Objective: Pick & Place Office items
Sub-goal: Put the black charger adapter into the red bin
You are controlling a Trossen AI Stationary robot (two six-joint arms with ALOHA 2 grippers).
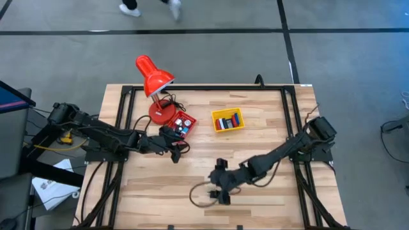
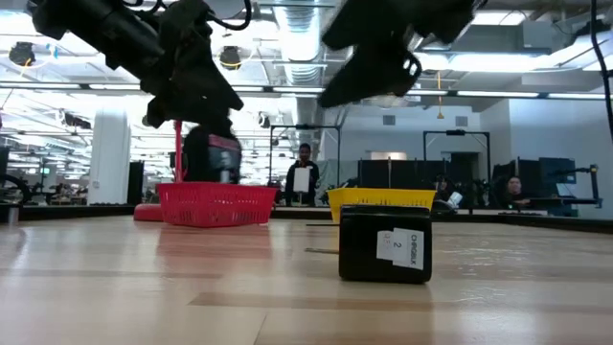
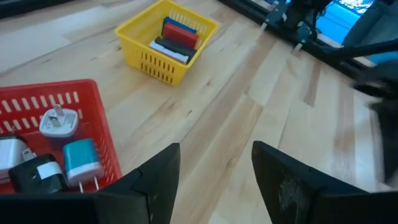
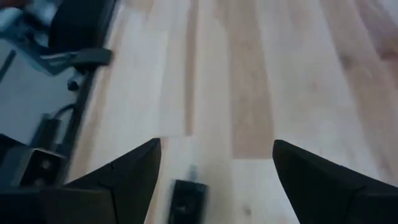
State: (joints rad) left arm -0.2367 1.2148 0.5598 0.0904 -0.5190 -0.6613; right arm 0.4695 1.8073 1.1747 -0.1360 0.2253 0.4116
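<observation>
Hovering open-jawed, right gripper (image 1: 223, 190) above black adapter (image 4: 187, 200); left gripper (image 1: 177, 151) empty, apart

red basket (image 3: 99, 134) holds white, black and cyan plugs (image 3: 81, 158); yellow basket (image 3: 143, 56) holds red, blue, black pieces (image 3: 177, 34).

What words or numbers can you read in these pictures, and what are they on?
"2": on the white label of the black block on the table, low view.
The other print on that label is too small to read.
Paper beside the table has dark marks, too small to read.
Nothing else is readable.
</observation>
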